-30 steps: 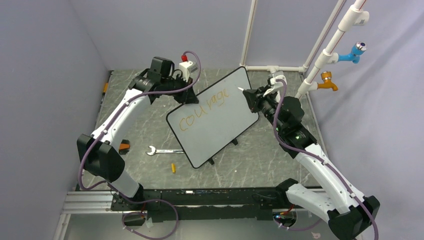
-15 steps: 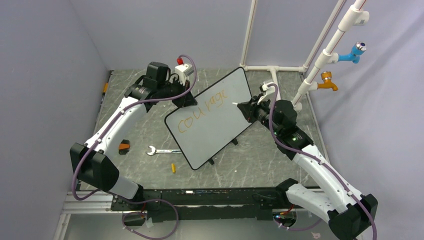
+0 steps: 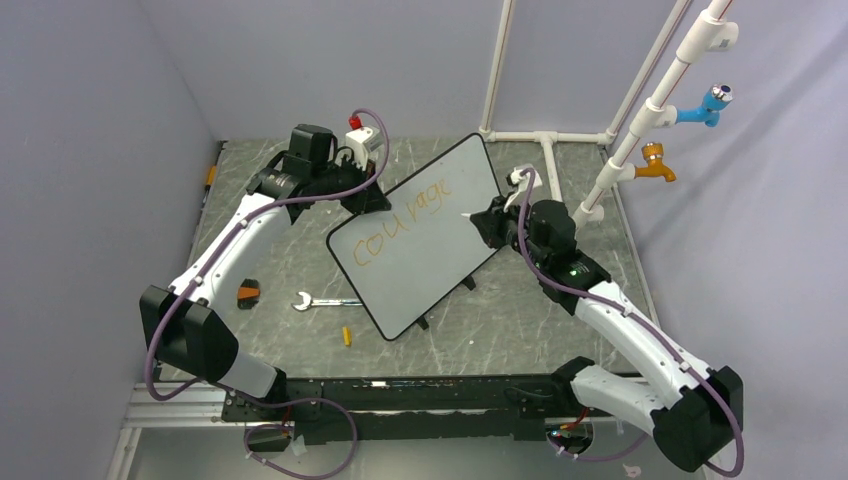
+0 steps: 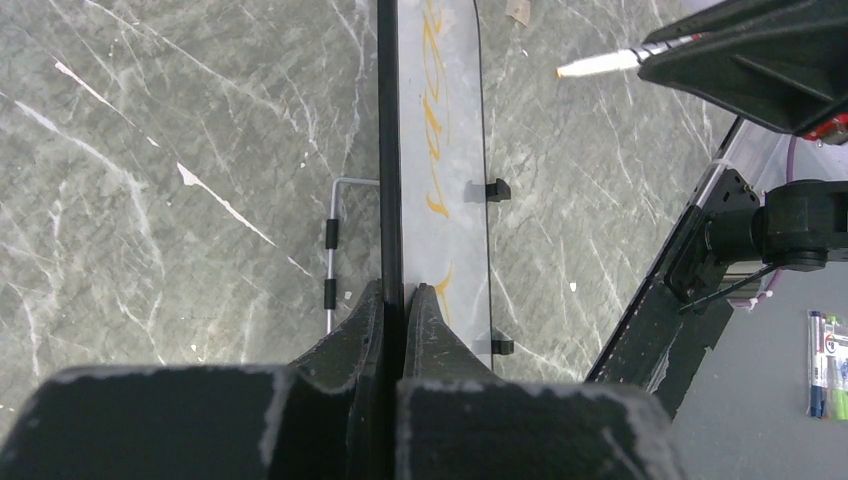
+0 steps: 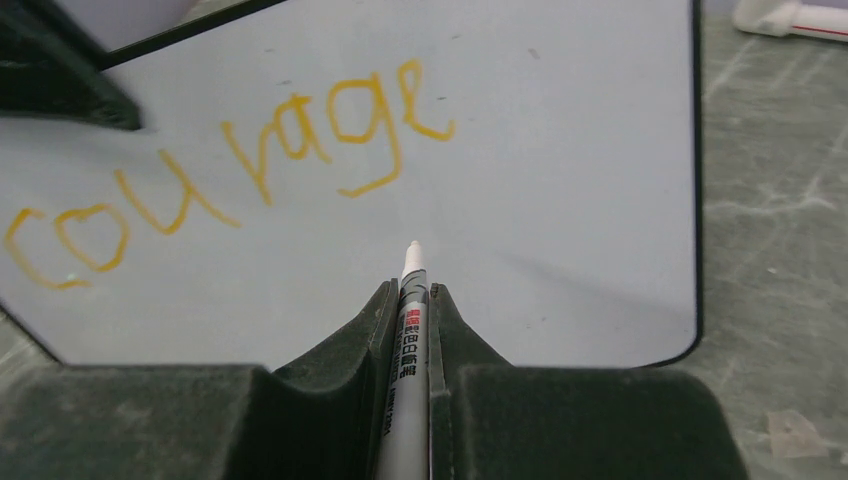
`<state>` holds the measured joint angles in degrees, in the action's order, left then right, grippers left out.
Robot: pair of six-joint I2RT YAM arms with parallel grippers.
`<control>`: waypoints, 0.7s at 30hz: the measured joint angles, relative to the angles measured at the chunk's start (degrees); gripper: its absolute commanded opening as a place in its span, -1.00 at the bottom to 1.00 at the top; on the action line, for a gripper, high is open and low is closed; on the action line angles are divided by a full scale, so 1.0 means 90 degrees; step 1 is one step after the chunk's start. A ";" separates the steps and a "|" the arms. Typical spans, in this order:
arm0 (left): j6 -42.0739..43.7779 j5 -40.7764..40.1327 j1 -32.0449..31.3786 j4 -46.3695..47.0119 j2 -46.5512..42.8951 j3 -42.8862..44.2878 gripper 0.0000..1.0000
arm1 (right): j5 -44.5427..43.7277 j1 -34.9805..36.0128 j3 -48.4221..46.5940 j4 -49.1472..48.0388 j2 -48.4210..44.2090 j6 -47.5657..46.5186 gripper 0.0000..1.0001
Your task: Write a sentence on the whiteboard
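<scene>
Whiteboard [image 3: 430,275] stands tilted in the middle of the table [image 3: 500,335], running diagonally from the near middle towards the far right corner. The left gripper [image 4: 393,300] is clamped tight on its black rim at the far-left side. Of the sentence [image 3: 405,222] I can read only the orange word "courage" so far, slanting across the upper half. The right gripper [image 5: 412,300] has its jaws closed on a marker [image 5: 408,350]. The pale tip points at the blank area just under the "g". From the left wrist view the tip looks well clear of the surface.

What worries me is the push. If the right arm presses hard, the whiteboard could twist in that single clamp or skid on its small black feet, and the letters would smear or wander. If it presses too lightly, no ink goes down. The marker could also slide back between the jaws under load. Starting too high would run the new word into the tails of the "g".

There is plenty of white below the word, down towards the near edge of the table. The board's right rim is close to the pen, so the row should start further left. The pipe frame [image 3: 640,130] stands just behind the right arm at the far right corner. A wrench [image 3: 325,300] lies near the board's near-left corner.
</scene>
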<state>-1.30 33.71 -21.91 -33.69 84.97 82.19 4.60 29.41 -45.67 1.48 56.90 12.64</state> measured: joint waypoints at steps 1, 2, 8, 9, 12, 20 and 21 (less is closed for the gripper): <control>-0.0005 0.0002 0.0010 0.0000 0.0000 -0.0002 -1.00 | -0.0165 0.0000 0.0000 -0.0022 0.0041 0.0000 -1.00; -0.0005 0.0007 0.0010 0.0000 0.0000 -0.0007 -1.00 | -0.0311 0.0000 0.0000 -0.0046 0.0078 -0.0002 -1.00; -0.0005 0.0010 0.0024 0.0007 -0.0002 -0.0022 -1.00 | -0.0920 -0.0002 -0.0066 -0.0474 0.0522 -0.0044 -1.00; -0.0005 0.0010 0.0024 0.0007 -0.0002 -0.0022 -1.00 | -0.0974 -0.0002 -0.0124 -0.0551 0.0634 -0.0066 -1.00; -0.0005 0.0010 0.0027 0.0007 -0.0002 -0.0024 -1.00 | -0.1071 -0.0005 -0.0340 -0.0801 0.0947 -0.0138 -1.00; -0.0005 0.0007 0.0029 0.0007 -0.0002 -0.0024 -1.00 | -0.0954 -0.0211 -0.0908 -0.1372 0.1542 -0.0262 -1.00; -0.0005 0.0007 0.0027 0.0007 -0.0002 -0.0024 -1.00 | -0.0896 -0.0284 -0.0947 -0.1418 0.1588 -0.0257 -1.00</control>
<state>-1.34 33.78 -21.67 -33.63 84.95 81.97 -3.46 26.85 -54.19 -11.29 71.20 10.33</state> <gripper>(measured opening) 0.054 0.135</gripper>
